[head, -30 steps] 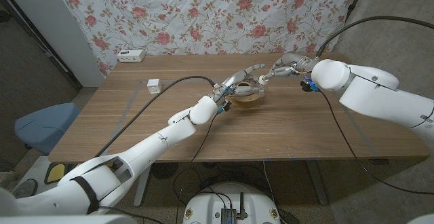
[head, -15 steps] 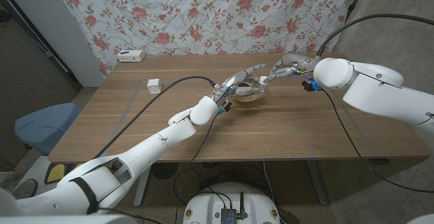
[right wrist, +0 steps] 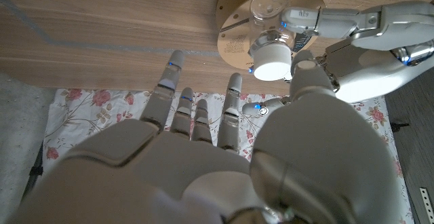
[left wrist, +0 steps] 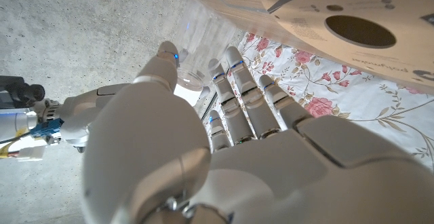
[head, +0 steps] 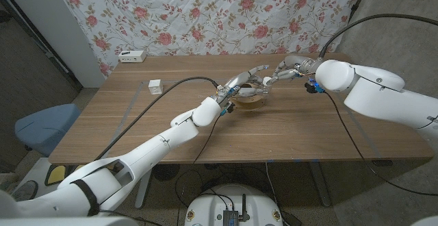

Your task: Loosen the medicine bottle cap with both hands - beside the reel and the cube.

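Right robot hand [head: 282,71] moved closer, fingers apart | left robot hand [head: 246,83] grips clear plastic bottle [right wrist: 270,13] | white round cap [right wrist: 270,60] ungripped; the bottle may slip or tip.

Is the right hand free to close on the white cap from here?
Probably yes: the left hand holds the clear bottle, leaving its white cap exposed toward the right hand, fingers open, nothing between.
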You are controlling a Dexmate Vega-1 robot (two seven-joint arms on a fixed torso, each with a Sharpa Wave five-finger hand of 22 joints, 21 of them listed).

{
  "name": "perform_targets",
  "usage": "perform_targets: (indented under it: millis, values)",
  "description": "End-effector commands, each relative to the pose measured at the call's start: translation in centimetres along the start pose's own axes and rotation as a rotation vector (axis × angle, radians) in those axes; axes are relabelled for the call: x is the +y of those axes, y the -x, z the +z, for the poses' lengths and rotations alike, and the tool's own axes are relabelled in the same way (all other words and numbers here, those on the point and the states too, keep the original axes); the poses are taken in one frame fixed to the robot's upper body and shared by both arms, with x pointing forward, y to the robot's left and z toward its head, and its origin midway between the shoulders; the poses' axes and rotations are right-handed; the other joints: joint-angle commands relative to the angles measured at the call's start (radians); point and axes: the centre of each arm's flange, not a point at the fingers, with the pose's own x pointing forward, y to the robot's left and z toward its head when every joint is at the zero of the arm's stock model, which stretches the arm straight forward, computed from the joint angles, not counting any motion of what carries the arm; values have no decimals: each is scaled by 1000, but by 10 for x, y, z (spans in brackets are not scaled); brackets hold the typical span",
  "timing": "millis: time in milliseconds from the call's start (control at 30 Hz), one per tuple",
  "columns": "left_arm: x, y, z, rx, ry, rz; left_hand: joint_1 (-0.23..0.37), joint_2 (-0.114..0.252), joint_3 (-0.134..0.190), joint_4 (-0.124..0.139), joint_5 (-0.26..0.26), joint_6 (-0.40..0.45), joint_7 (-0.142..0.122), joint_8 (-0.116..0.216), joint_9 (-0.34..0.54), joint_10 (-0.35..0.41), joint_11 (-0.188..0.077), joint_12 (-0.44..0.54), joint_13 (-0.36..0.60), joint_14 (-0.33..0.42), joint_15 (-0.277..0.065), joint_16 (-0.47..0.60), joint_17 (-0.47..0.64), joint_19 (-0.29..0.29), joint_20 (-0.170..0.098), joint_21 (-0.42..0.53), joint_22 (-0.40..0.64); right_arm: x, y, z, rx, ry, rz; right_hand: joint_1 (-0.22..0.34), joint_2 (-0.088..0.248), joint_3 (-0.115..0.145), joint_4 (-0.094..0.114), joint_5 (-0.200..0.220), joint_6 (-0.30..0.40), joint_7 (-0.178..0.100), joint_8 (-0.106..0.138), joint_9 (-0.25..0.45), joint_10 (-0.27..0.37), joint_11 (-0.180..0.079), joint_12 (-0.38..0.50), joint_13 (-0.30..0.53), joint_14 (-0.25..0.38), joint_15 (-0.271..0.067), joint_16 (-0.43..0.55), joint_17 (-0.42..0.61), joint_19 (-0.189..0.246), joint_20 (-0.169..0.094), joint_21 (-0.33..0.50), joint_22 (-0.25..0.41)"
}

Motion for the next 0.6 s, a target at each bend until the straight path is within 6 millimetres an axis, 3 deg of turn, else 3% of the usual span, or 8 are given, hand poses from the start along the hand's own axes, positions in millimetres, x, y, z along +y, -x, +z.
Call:
perform_targets:
  millis: [33, 600]
  values:
    - [-1, -1, 1, -2, 0, -4, 2, 10, 6, 1, 8, -4, -3, -1, 2, 48, -37, 8, 3, 10, -81, 5, 3, 3, -72, 0, 2, 3, -3, 3, -2, 1, -7, 12, 2, 3, -1, -1, 16, -2, 9, 5, 7, 4, 7, 1, 11, 0, 6, 1, 14, 2, 1, 0]
    - [-1, -2, 0, 1, 3, -6, 1, 9, 7, 1, 8, -3, -2, -1, 2, 48, -34, 8, 3, 8, -81, 3, 2, 3, -73, 0, 2, 7, -8, 5, -11, -5, -21, 33, 10, 12, 1, -1, 78, -10, 37, 13, 34, -9, 14, 1, 31, -5, 13, 2, 30, 2, -4, 0]
